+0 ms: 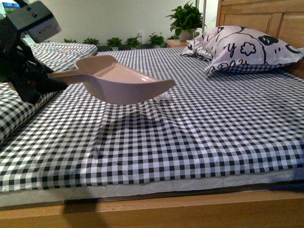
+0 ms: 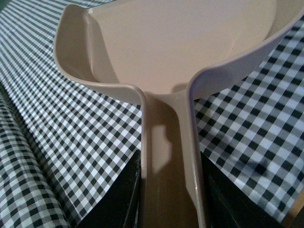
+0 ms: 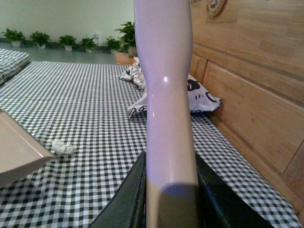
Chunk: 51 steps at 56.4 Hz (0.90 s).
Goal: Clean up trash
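Bedding in black-and-white check covers the bed (image 1: 199,137) in front of you, with soft creases running under the raised dustpan (image 1: 123,85). A pale wooden frame (image 1: 166,211) edges the near side. A wooden headboard (image 1: 266,19) stands at the far right. A printed pillow (image 1: 242,50) lies against it, tilted toward the middle of the bed. Beyond the mattress you see a plain light wall, a row of small potted plants (image 1: 114,42) along its foot and one larger plant (image 1: 185,19) near the headboard. A second bed (image 1: 61,50) with the same check sits off to the left.

Your left end effector (image 2: 169,166) is clamped on the dustpan's handle, one black finger on each side. The scoop is held clear of the sheet, with its shadow below it. Your right end effector (image 3: 170,159) does not show in the front view. Its wrist camera shows it gripping a pale handle (image 3: 164,71) between both fingers, and you cannot tell what tool the handle belongs to.

The trash (image 3: 62,147), a small crumpled white wad, lies on the sheet near the middle of the bed. It is just beyond the dustpan's front lip, apart from it, and well short of the pillow.
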Motion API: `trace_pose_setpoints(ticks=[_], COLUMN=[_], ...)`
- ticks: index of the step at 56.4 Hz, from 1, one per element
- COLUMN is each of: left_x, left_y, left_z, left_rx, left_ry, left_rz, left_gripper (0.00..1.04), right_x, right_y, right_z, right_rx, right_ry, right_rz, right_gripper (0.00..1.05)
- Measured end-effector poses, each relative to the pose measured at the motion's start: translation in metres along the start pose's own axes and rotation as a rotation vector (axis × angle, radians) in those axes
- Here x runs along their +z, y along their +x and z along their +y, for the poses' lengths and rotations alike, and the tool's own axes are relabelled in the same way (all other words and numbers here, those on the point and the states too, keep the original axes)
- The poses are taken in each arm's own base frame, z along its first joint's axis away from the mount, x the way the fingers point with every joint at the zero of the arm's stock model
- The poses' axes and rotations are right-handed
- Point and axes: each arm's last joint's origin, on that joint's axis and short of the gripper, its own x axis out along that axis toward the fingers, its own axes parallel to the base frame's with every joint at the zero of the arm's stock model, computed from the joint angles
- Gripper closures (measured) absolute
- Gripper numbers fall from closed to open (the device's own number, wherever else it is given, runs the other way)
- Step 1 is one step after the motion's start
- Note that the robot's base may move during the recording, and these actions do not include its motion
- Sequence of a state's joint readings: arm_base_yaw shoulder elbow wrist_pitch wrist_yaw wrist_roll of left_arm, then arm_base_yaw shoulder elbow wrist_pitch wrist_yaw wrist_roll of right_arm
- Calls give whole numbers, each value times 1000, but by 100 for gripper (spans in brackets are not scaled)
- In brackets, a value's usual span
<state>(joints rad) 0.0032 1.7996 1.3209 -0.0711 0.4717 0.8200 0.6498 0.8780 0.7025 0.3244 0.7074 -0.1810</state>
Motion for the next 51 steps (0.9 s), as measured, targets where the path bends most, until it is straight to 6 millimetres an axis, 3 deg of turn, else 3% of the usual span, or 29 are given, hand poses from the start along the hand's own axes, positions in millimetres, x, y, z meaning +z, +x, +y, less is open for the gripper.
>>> trace_pose_setpoints(ticks=[17, 35, 51], left_x=[-24, -49, -54], left_y=[29, 51, 73], left_z=[29, 47, 61], left_rx=[-22, -78, -110], left_ry=[17, -7, 5], left_rz=[1, 19, 36], left_gripper=[76, 76, 76], right_x=[0, 0, 0], right_y=[0, 0, 0], right_z=[0, 0, 0], right_rx=[0, 0, 0], right_ry=[0, 0, 0], right_rz=[0, 0, 0], right_gripper=[83, 83, 83])
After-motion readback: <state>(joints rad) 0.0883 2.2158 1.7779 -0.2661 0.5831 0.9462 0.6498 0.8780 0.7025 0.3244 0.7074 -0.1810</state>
